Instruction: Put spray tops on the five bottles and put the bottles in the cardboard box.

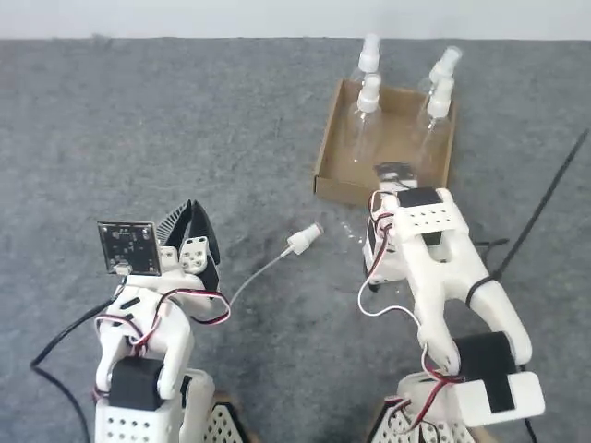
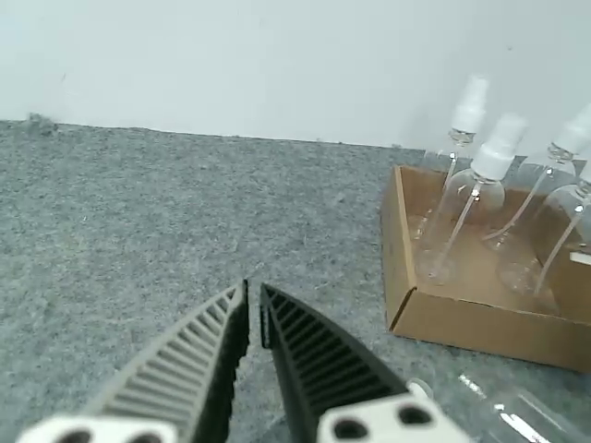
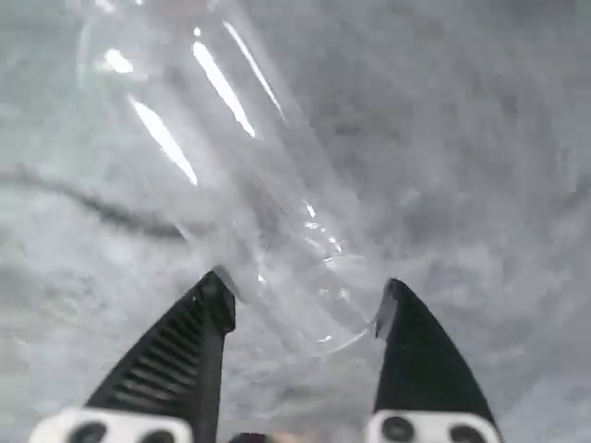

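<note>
A clear bottle [image 3: 240, 157] without a top lies on the grey carpet. Its end sits between the fingers of my open right gripper [image 3: 305, 300], one finger on each side. In the high view this bottle [image 1: 352, 229] shows faintly just left of my right arm [image 1: 420, 231]. A white spray top [image 1: 303, 240] with its long thin tube lies on the carpet between the arms. My left gripper [image 1: 191, 210] hangs to the left of it, shut on nothing [image 2: 254, 297]. The cardboard box [image 1: 325, 138] holds several upright bottles [image 1: 367, 115] with spray tops.
The box [image 2: 462, 318] stands at the back of the carpet, a little right of centre, close in front of my right arm. A black cable [image 1: 545, 198] runs along the right side. Open carpet stretches to the left and middle.
</note>
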